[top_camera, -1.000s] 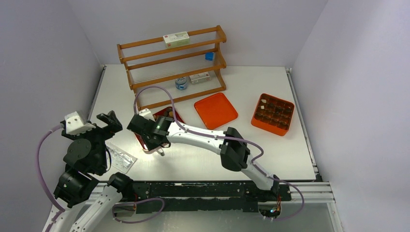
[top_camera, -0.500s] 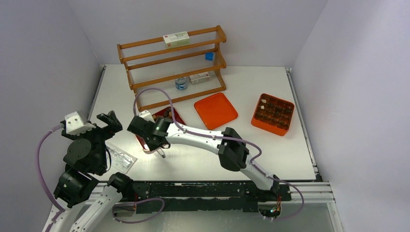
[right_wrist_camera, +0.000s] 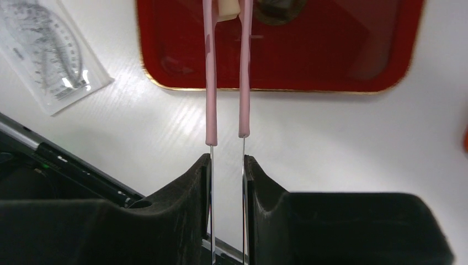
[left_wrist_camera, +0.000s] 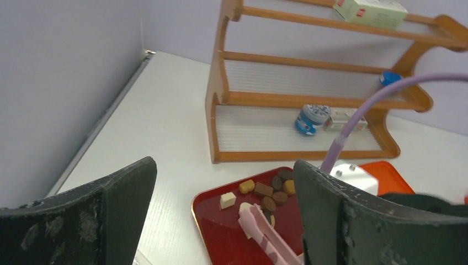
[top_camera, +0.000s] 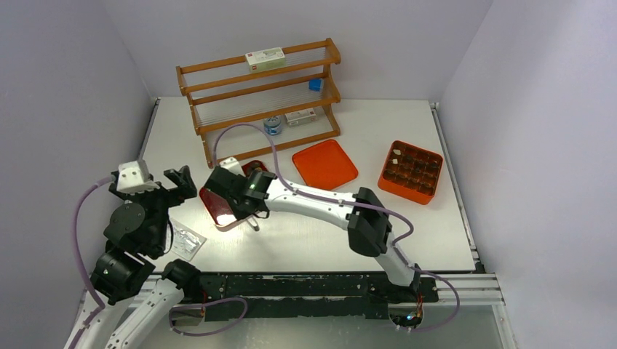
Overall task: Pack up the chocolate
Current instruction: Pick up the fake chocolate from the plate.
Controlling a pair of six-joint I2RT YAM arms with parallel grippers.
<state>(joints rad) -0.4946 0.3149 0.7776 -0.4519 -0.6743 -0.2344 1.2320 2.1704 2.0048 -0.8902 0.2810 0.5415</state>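
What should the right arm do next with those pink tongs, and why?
Probably lift straight up a little. The right gripper is shut on the tongs, whose tips seem to pinch a cream-white chocolate over the red tray. Raising it first would show whether the grip holds before carrying it to the orange box on the right.

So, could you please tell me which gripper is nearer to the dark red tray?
Right. The right gripper hangs just off the near edge of the dark red tray, its pink tongs reaching over it. The left gripper is open, off to the tray's left.
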